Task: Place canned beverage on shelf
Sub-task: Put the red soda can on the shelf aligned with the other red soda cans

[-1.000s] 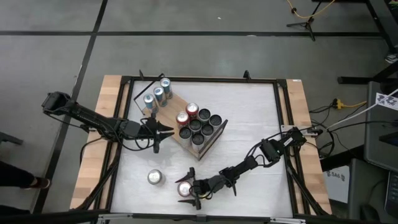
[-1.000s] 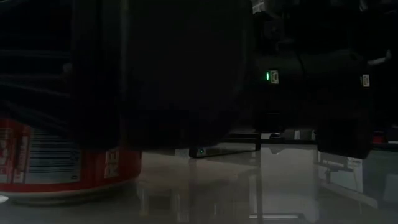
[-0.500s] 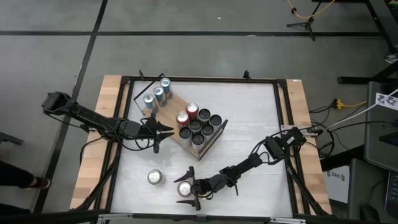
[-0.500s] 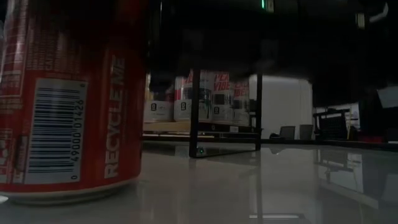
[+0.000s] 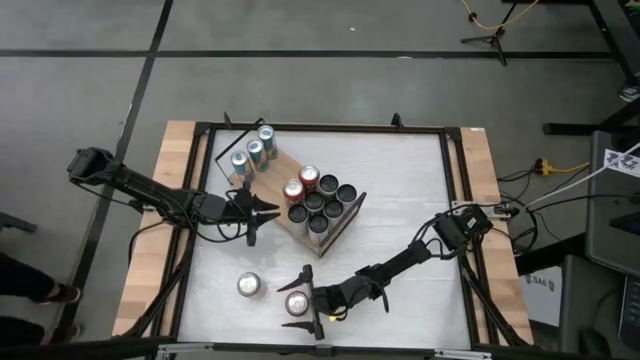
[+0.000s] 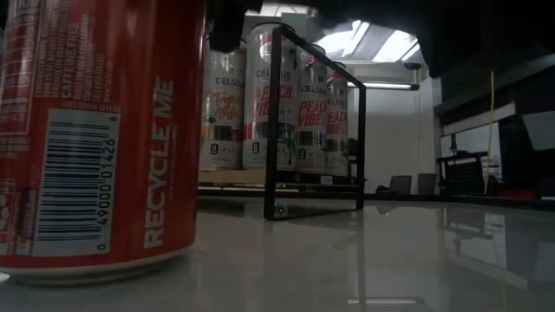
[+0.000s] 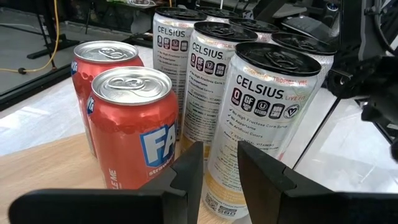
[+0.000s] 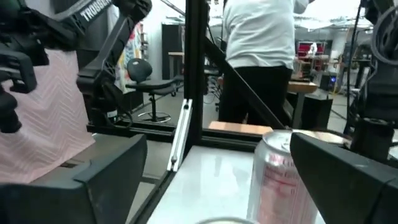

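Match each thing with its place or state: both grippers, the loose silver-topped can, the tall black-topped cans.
Things:
1. left gripper
2. right gripper
3. loose silver-topped can
4. tall black-topped cans

Places or states:
a. standing on the light-wood shelf board
b. open, at the red can
c. alone on the white tabletop, beside the red can
d. empty, facing the shelf's cans

Pairs: 1-d, 2-b, 3-c, 4-a

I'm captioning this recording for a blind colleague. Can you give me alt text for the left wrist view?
Two red soda cans and a cluster of tall white Celsius cans stand close together on a light-wood shelf. The left hand shows in the foreground, its two dark fingers nearly together and empty, pointing at the cans.
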Motion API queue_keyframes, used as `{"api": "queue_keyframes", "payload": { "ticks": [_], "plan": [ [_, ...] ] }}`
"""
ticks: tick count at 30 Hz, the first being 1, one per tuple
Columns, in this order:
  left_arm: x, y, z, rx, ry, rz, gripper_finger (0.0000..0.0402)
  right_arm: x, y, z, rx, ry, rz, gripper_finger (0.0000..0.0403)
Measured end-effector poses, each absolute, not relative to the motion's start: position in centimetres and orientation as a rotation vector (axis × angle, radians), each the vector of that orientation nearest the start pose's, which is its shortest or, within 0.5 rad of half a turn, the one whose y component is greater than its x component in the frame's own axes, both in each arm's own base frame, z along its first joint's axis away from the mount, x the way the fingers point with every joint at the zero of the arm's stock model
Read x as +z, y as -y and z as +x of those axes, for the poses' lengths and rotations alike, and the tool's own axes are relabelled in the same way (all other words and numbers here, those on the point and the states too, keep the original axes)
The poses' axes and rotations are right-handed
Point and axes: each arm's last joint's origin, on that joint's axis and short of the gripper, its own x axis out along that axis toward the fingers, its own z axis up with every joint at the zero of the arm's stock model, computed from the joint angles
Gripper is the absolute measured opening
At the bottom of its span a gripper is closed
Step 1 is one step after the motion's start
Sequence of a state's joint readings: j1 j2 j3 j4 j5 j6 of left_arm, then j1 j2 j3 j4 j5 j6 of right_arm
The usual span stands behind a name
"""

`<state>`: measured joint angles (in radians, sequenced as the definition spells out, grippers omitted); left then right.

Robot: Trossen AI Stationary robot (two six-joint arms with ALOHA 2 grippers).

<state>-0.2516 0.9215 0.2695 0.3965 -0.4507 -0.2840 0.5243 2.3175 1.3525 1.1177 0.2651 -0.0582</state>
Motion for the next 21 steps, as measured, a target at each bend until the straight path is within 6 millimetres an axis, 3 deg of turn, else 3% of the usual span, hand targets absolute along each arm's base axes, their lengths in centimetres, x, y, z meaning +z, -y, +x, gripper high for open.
{"api": "queue_keyframes", "payload": {
  "ticks": [5, 9, 16, 21],
  "plan": [
    [18.9, 3.3, 18.0, 0.231, -0.211, -0.194, 0.0093, 16.2, -23.5, 42.0, 0.291, 0.168, 0.002, 0.0392],
    [18.9, 3.3, 18.0, 0.230, -0.211, -0.193, 0.0093, 18.7, -23.4, 41.6, 0.327, 0.142, -0.049, 0.0392],
    [18.9, 3.3, 18.0, 0.231, -0.211, -0.193, 0.0093, 23.0, -22.5, 40.0, 0.361, -0.083, -0.179, 0.0392],
    [18.9, 3.3, 18.0, 0.231, -0.213, -0.193, 0.0093, 25.0, -21.9, 38.2, 0.382, -0.234, -0.224, 0.0392]
  ]
}}
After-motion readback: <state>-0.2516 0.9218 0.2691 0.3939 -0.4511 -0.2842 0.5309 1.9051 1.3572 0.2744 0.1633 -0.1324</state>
